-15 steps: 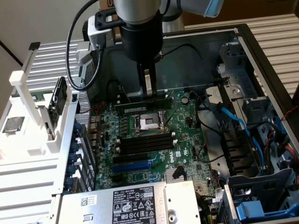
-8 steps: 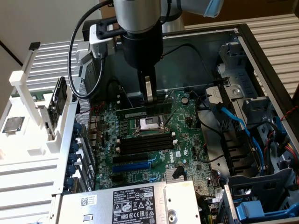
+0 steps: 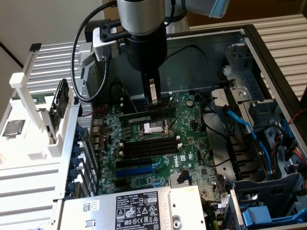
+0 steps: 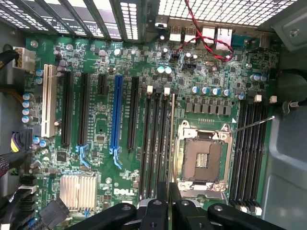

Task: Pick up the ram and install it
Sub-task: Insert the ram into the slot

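Exterior view: gripper (image 3: 154,107) jaws clamped on the ram (image 3: 136,116), at twelve o'clock of the processor socket (image 3: 152,128) inside the open case (image 3: 192,40); wrist view shows it edge-on.

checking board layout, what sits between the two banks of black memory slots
The open processor socket, with the held ram hanging edge-on beside it, in the wrist view.

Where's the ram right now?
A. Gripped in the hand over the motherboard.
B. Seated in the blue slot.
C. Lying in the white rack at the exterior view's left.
A: the hand is shut on the ram, holding it on edge over the motherboard, next to the processor socket.
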You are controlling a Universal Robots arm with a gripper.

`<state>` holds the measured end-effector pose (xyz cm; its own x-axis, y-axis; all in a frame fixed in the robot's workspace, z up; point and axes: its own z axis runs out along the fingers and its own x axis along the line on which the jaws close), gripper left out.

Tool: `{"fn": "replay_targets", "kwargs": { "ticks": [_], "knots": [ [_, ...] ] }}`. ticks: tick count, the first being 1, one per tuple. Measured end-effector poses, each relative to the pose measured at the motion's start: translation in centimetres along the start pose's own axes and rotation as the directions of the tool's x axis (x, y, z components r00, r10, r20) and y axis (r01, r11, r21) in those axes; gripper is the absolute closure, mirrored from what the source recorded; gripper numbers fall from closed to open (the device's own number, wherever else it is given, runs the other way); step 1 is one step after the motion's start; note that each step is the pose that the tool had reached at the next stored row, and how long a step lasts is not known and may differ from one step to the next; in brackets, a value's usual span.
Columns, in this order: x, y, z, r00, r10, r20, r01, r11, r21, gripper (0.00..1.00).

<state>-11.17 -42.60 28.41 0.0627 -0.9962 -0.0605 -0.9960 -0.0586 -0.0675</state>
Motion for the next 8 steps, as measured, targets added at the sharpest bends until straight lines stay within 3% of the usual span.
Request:
{"fn": "replay_targets", "kwargs": {
  "ticks": [6,8],
  "knots": [
    [0.67,0.06,0.84,1.0000,-0.006,0.0006,0.006,1.0000,-0.0036,0.87],
    [0.92,-0.14,1.02,1.0000,-0.009,0.0013,0.009,0.9999,-0.0091,0.87]
  ]
}}
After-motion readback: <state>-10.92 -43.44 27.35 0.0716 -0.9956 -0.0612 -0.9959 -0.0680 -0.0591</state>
